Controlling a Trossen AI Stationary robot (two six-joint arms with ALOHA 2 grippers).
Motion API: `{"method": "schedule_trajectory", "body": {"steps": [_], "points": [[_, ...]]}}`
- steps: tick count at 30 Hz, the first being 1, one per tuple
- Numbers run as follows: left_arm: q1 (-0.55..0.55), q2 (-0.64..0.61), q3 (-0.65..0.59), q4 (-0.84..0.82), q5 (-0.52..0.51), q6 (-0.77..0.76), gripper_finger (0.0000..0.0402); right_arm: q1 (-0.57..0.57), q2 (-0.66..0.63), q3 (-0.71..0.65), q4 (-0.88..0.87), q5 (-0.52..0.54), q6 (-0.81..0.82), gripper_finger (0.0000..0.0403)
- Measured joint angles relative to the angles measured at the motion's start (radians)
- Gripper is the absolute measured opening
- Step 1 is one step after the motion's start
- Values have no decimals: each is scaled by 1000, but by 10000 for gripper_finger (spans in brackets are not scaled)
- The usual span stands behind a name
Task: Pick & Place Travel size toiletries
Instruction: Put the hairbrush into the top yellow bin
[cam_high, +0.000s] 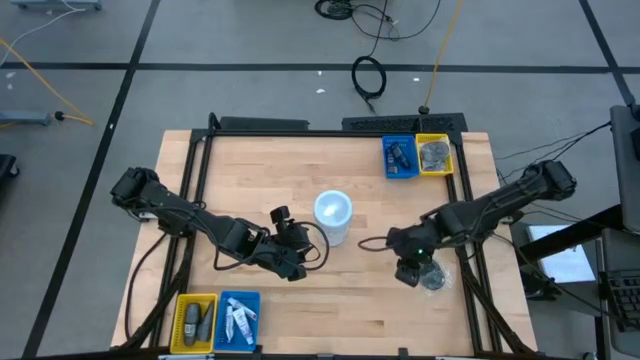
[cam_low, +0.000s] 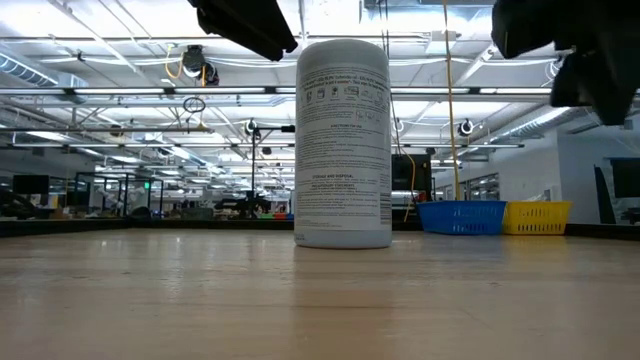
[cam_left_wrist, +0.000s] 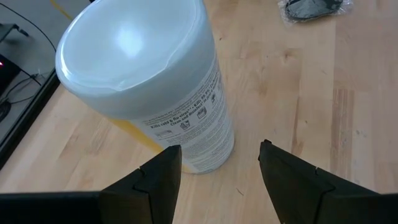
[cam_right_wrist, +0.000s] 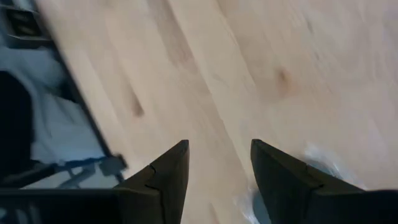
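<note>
My right pincer hangs open over a bagged disc at tabletop's 4 o'clock. Light, crinkly, slippery wrap; I'd pinch across the disc's rim. Left pincer open, empty.

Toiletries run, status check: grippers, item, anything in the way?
Left gripper open, empty, facing white cylinder. Right gripper open, empty, above bagged item on table. Nothing in the way there.

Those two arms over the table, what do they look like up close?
Both are dark, nearly black, built of jointed segments with black cables looping alongside. The left end effector and the right end effector each end in two flat, wedge-shaped dark fingers. No markings show.
</note>
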Motion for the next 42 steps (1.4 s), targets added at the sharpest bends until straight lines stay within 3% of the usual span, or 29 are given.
{"method": "schedule_trajectory", "body": {"steps": [9, 23, 30, 35, 42], "points": [[0, 0, 0, 0, 0, -4, 214, 28, 63, -33, -230, 5, 107, 164], [0, 0, 0, 0, 2, 0, 214, 28, 61, -168, -120, 26, 157, 164], [0, 0, 0, 0, 3, -2, 214, 26, 61, -172, -200, 130, 150, 164], [0, 0, 0, 0, 3, -5, 214, 26, 61, -172, -314, 131, 215, 164], [0, 0, 0, 0, 3, -7, 214, 25, 61, -172, -336, 139, 218, 164]]}}
